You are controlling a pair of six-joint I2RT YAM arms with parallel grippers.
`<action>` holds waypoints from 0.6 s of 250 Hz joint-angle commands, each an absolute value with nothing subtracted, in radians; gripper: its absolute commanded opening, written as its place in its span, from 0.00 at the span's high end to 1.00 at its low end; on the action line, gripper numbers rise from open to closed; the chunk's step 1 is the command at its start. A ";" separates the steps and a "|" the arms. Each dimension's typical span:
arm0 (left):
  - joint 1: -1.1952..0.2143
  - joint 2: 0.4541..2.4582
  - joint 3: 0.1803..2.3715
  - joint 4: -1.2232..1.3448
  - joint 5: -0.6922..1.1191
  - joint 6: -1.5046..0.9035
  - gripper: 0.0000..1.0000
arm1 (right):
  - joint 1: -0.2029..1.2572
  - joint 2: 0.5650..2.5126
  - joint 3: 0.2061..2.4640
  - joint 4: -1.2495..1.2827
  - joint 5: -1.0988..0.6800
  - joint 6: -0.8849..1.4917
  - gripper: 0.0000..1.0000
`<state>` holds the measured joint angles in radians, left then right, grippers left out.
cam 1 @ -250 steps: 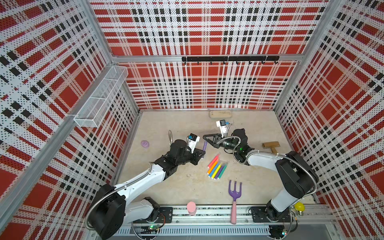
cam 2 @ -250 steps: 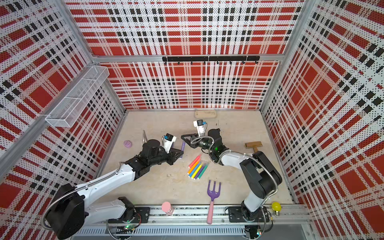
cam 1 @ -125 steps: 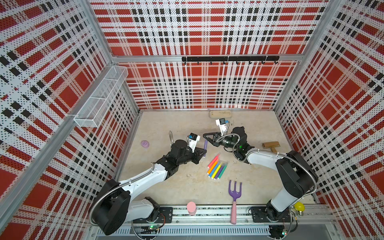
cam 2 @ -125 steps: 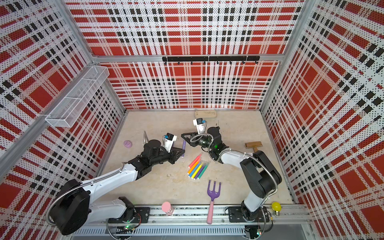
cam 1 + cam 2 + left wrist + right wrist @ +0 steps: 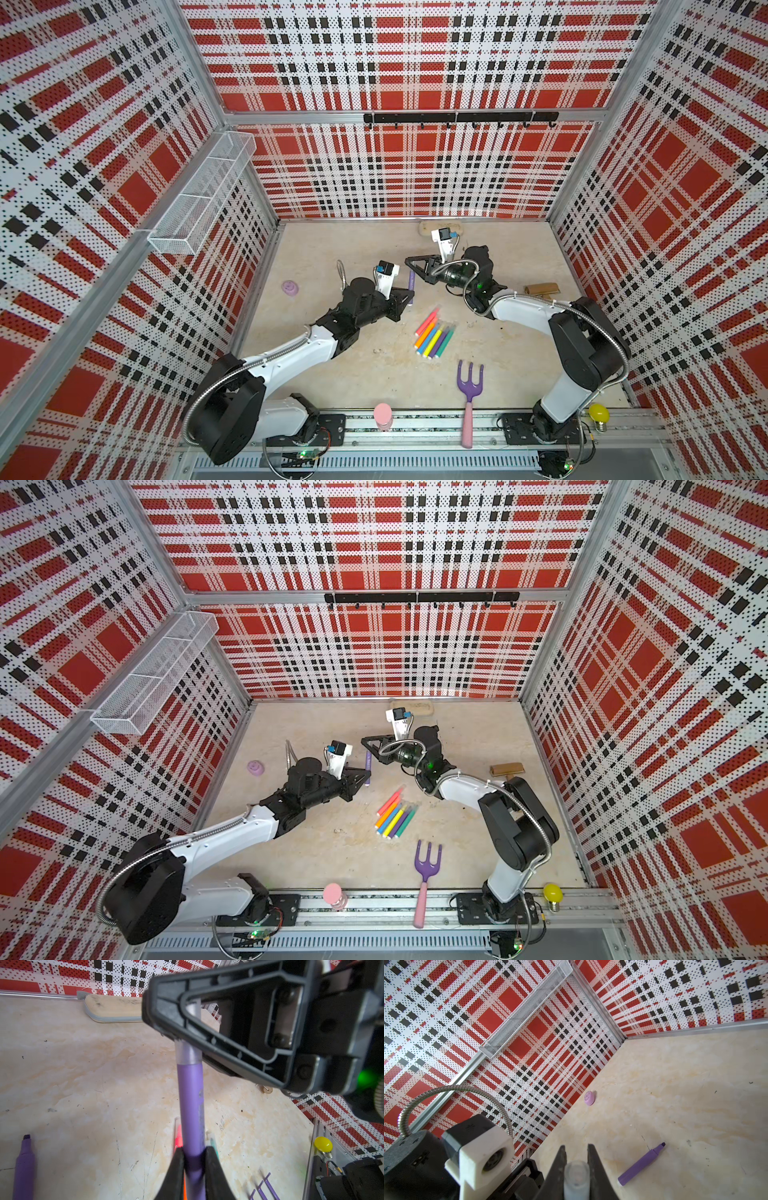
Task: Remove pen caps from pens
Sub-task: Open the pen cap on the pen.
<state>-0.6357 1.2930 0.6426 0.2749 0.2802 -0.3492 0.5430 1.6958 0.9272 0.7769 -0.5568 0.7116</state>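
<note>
**Two grips, one purple pen**

My left gripper (image 5: 194,1157) was pinched tight on the barrel of a purple pen (image 5: 190,1105), with its black fingers (image 5: 176,1167) pressed against either side, low in the left wrist view. My right gripper (image 5: 576,1148) was clamped on the clear pen cap (image 5: 576,1178) at the pen's other end. The cap sat wedged between the two fingers at the bottom centre of the right wrist view. Its rim met the purple barrel, and I saw no gap between them.

In both top views the pen was raised off the beige table (image 5: 332,249), just below frame centre, spanning the two grippers. Below and right of it lay the row of pens (image 5: 434,334), side by side on the table, with the garden fork (image 5: 469,378) lower down. An uncapped purple pen (image 5: 641,1164) lay apart on the table — lower right of the right wrist view.
</note>
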 commanded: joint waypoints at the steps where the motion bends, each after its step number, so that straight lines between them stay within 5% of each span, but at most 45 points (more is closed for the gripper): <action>1: -0.699 1.341 0.606 0.019 0.437 -0.304 1.00 | 0.471 1.629 0.933 1.156 -0.331 0.766 1.00; 81: -0.702 1.401 0.623 -0.020 0.418 -0.290 1.00 | 0.387 1.647 0.865 1.383 -0.293 0.929 1.00; 150: -0.695 1.398 0.636 -0.058 0.380 -0.276 1.00 | 0.390 1.552 0.877 1.177 -0.219 0.747 1.00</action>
